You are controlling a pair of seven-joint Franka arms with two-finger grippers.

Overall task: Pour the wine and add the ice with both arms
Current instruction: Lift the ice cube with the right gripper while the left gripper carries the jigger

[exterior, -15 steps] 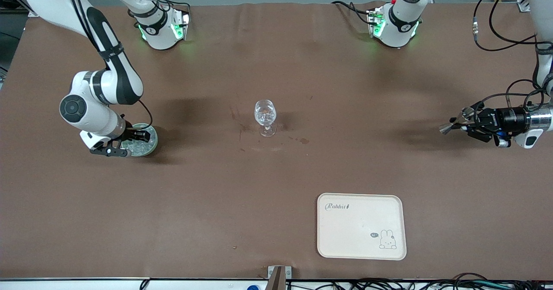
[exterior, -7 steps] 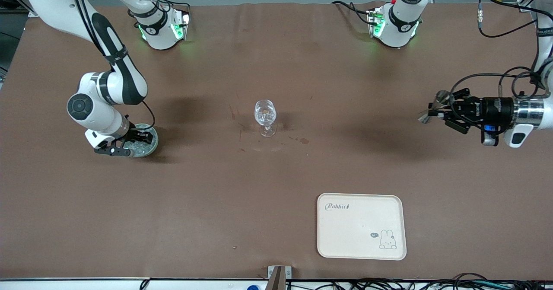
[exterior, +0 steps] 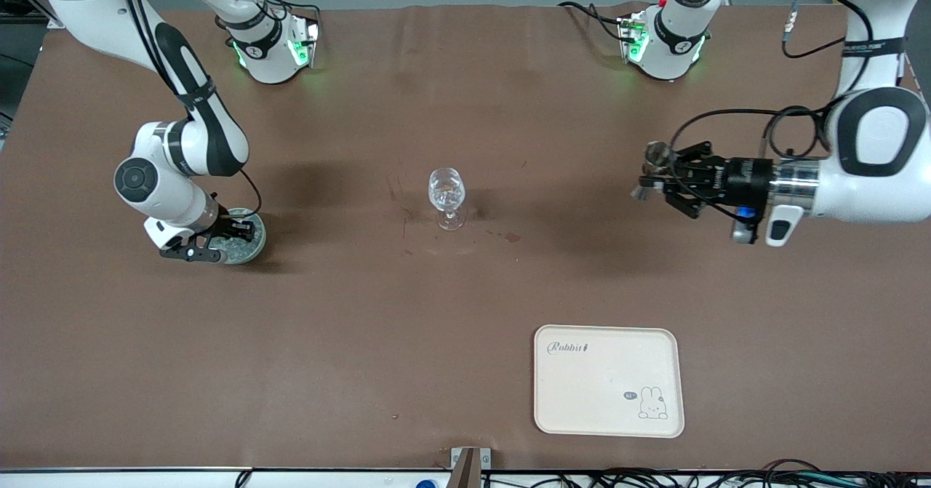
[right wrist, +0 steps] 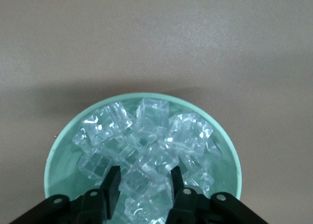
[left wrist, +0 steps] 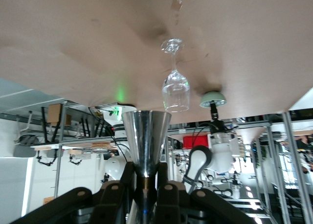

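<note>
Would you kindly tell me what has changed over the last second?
The left gripper, shut on a metal cup, swung from the left arm's table end toward the wine glass. The right gripper sank slightly into the green bowl, narrowing around the ice. Glass, bowl and tray stayed put.

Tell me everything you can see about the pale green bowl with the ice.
The pale green bowl is round and shallow with a smooth, matte rim, plastic by its look. It stands upright on the brown table toward the right arm's end, level with the wine glass. A heap of clear ice cubes fills it. The right tool reaches down into it, its fingers on either side of one cube.
</note>
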